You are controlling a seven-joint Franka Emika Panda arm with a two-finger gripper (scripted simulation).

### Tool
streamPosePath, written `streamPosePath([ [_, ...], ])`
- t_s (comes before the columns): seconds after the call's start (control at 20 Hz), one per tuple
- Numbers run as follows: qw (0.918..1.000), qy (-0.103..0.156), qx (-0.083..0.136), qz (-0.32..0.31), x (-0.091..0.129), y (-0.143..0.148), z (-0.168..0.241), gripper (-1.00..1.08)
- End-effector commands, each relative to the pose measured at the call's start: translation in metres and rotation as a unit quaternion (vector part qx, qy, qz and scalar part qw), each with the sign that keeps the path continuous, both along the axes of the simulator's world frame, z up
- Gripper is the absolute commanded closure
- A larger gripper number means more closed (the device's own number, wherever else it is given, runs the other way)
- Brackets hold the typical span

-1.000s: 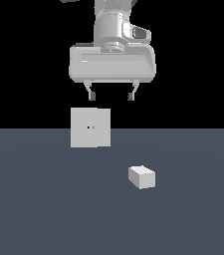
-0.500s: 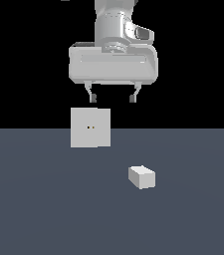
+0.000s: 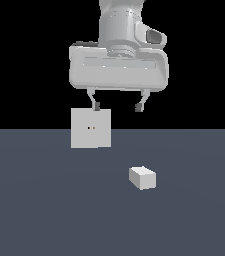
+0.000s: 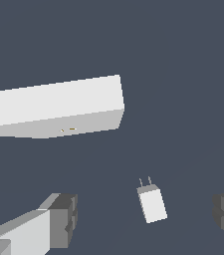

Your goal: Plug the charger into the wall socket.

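The charger (image 3: 142,177) is a small off-white block lying on the dark floor, toward the exterior view's right. In the wrist view the charger (image 4: 152,203) shows two thin prongs at one end. The wall socket (image 3: 90,128) is an upright light-grey square plate with two tiny holes at its centre, to the exterior view's left of the charger. It also shows in the wrist view (image 4: 54,107), seen from above. My gripper (image 3: 117,106) hangs open and empty well above the floor, between the socket and the charger. Both of its fingers (image 4: 58,219) show in the wrist view.
The dark grey floor (image 3: 44,210) spreads across the lower half of the exterior view. Behind it is black background.
The gripper has shifted slightly to the exterior view's right. The charger and the socket have not moved.
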State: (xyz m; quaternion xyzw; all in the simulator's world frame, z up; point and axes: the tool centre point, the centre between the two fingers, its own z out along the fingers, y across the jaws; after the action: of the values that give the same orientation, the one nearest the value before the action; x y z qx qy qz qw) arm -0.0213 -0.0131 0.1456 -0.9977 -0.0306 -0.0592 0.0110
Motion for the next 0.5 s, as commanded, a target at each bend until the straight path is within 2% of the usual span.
streamPosePath([
  [0.0,0.9998,-0.012,0.0,0.013,-0.007,-0.004,-0.008,-0.92],
  [0.45,0.9965,-0.058,0.003,0.059,-0.03,-0.02,-0.039,-0.92],
])
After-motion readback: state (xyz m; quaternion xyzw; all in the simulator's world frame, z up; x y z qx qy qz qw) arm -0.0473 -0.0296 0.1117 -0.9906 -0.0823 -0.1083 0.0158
